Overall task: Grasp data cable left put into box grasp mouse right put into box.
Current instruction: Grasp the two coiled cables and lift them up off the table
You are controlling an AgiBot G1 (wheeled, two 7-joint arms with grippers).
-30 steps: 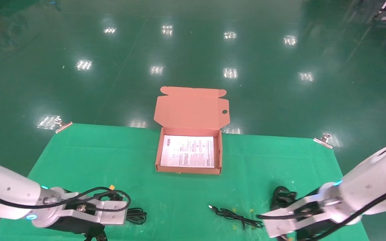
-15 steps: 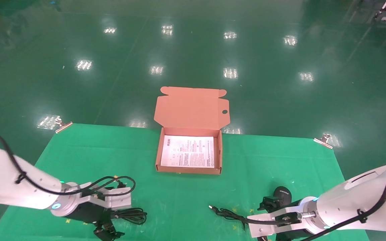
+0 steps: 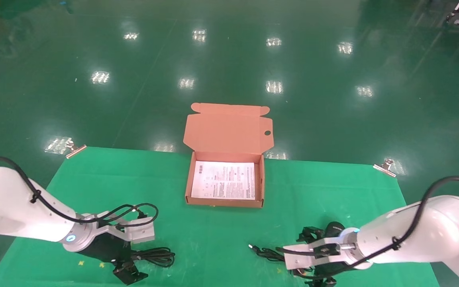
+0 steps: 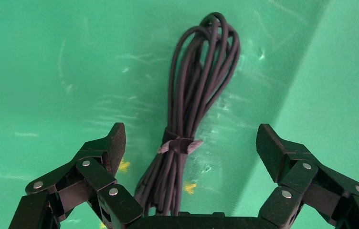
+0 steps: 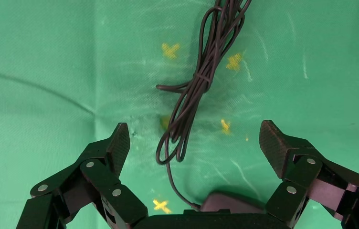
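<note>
The data cable (image 3: 155, 255) (image 4: 201, 81), a black bundle tied at its middle, lies on the green cloth at the front left. My left gripper (image 3: 134, 264) (image 4: 192, 140) is open just above it, one finger on each side of the bundle near the tie. The black mouse (image 3: 335, 229) (image 5: 230, 202) sits at the front right, close under my right gripper's palm and mostly hidden. My right gripper (image 3: 311, 257) (image 5: 194, 138) is open over the mouse and its thin cord (image 3: 273, 255) (image 5: 201, 81). The open box (image 3: 224, 203), lined with a white sheet, stands at the table's middle back.
The green cloth (image 3: 94, 179) covers the table, held by metal clips at the far corners (image 3: 76, 150) (image 3: 385, 167). Small yellow marks (image 5: 170, 49) dot the cloth near the cord. The box lid (image 3: 227, 129) leans back over the far edge, with shiny floor beyond.
Both arms swung in and lowered. The left gripper came down over the data cable; the right gripper moved left and down over the mouse, hiding most of it.
</note>
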